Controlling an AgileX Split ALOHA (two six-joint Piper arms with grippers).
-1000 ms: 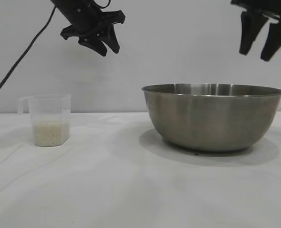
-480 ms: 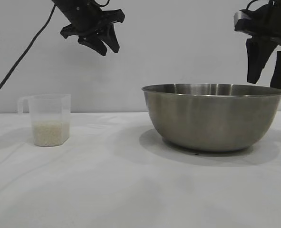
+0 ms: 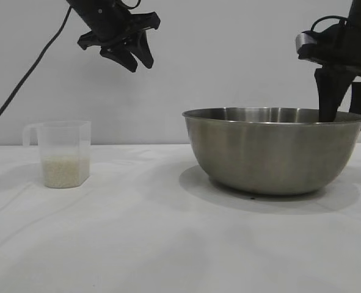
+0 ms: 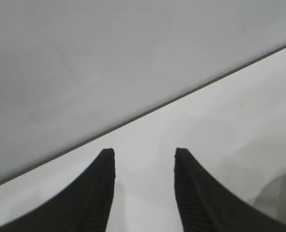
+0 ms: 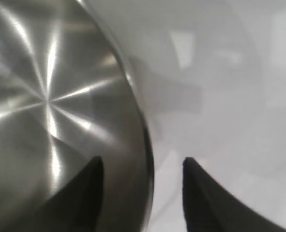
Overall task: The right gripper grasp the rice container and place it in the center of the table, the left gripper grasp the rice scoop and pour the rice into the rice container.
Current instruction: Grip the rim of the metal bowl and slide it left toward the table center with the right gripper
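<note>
From the exterior view, my right gripper (image 3: 345, 113) sits at the right edge of the frame, fingers spread and straddling the far right rim of the rice container (image 3: 272, 152), one finger dipping inside the steel bowl, the other outside. The bowl stands right of centre on the table (image 3: 168, 244). At the left of the frame the rice scoop (image 3: 63, 152) stands upright, well apart from the bowl, with rice (image 3: 64, 172) filling its bottom part. My left gripper (image 3: 128, 52) hangs in the upper left, above and to the right of the scoop, fingers apart and holding nothing.

In the left wrist view, my two left fingers (image 4: 97, 193) show a clear gap over bare table and the grey wall behind; the scoop is not in sight, but the bowl's edge shows in the lower right corner.

In the right wrist view, the bowl's rolled rim (image 5: 145, 145) runs down between my two right fingers (image 5: 82, 193), one over the brushed interior, the other over the cloth. I judge the grasp is nearly set: I should sink a little more so the rim sits deep between the pads, then close squarely, since thin steel could slip or tip the bowl when I move it.
</note>
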